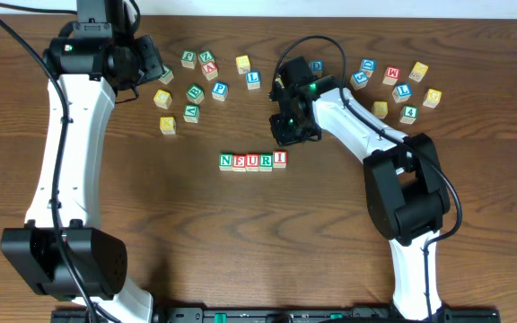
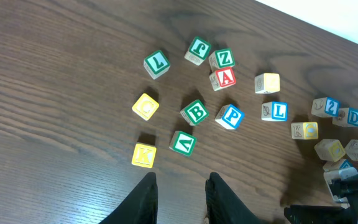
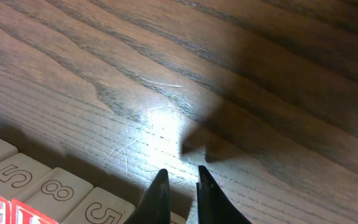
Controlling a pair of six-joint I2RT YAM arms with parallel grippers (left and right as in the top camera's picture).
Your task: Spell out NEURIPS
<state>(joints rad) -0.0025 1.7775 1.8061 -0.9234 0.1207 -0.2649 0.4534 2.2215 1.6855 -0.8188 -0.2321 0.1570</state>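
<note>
Your row of blocks (image 1: pixel 253 161) reads N, E, U, R, I from left to right on the table (image 1: pixel 196 224), the five touching side by side near its middle; the I block (image 1: pixel 280 159) closes the right end. Your right gripper (image 3: pixel 181 171) hangs just up and to the right of that end; its jaws stand a narrow gap apart with only bare wood between them, and its wrist camera catches the row's numbered sides at lower left. Your left gripper (image 2: pixel 181 177) sits at the far left corner, jaws apart and empty, over the scattered letters; a blue P block (image 2: pixel 230 116) lies there just beside a green B block (image 2: pixel 195 112), with a yellow K block (image 2: pixel 143 155) nearest the left finger (image 2: pixel 145 199).
</note>
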